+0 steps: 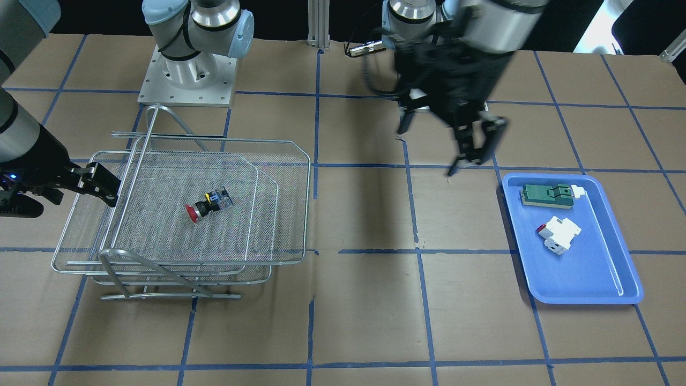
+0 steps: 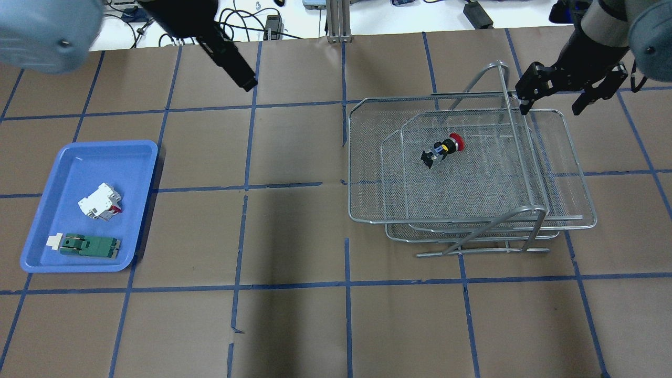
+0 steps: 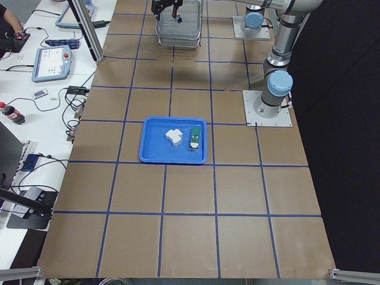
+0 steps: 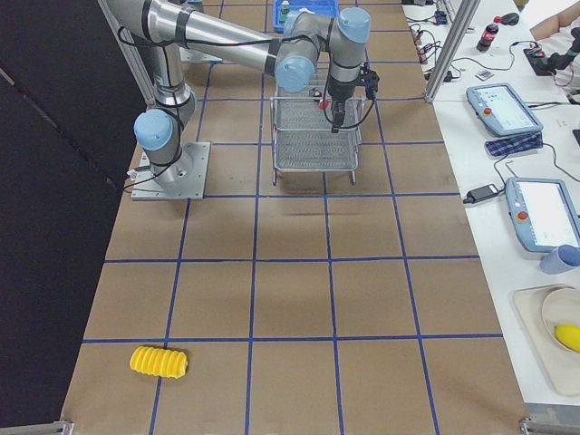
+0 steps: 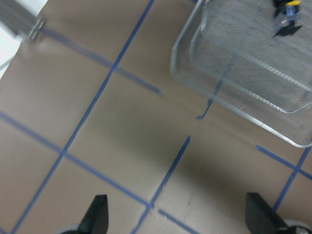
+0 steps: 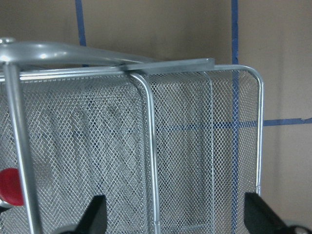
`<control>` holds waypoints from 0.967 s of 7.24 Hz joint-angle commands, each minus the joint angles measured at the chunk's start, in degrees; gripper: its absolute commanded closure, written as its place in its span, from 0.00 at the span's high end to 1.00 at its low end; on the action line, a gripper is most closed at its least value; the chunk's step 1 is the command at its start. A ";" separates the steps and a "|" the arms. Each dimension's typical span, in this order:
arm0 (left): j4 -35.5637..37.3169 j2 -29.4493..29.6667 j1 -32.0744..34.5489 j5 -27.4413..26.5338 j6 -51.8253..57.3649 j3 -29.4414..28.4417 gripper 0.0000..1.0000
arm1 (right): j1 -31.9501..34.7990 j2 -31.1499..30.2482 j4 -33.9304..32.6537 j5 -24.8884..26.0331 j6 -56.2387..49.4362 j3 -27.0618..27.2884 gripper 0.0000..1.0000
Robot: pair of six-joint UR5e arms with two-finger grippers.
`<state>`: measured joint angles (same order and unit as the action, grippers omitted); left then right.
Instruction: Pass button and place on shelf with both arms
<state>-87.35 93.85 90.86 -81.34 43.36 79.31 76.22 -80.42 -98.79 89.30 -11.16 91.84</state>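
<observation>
The button lies on its side on the mesh of the shelf, about mid-tray and apparently on the top tier. In the overhead view its red cap points to the far right and its black body to the near left. Nothing grips it.

The shelf stands on the right half of the surface, which is brown paper crossed by blue tape lines. The right end effector hovers at the shelf's far right corner with its fingers spread wide and nothing between them. One finger is just over the chrome frame tube there; whether it touches cannot be told.

The left end effector hangs above the surface, well apart from the shelf and to its left, beyond the far edge of the blue tray. It is blurred in the front view. The left wrist view shows its fingertips wide apart and holding nothing.

The blue tray sits at the left side and holds a white block and, apart from it on its near side, a green flat part with a white end.
</observation>
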 commanded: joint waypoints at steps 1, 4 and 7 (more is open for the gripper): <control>-2.30 -4.36 -10.14 0.40 -17.05 2.50 1.00 | -2.03 0.35 0.17 -0.35 -1.05 2.02 1.00; -1.86 -4.82 -9.39 -2.05 -46.85 2.87 1.00 | -3.71 0.18 3.33 -3.69 -1.93 4.74 1.00; 2.69 -3.75 1.50 -9.62 -54.61 3.47 1.00 | -3.54 0.17 3.86 -3.78 -2.20 7.12 1.00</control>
<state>-87.43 89.98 88.51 -89.73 -9.02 82.03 72.57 -80.45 -95.02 85.53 -13.54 98.51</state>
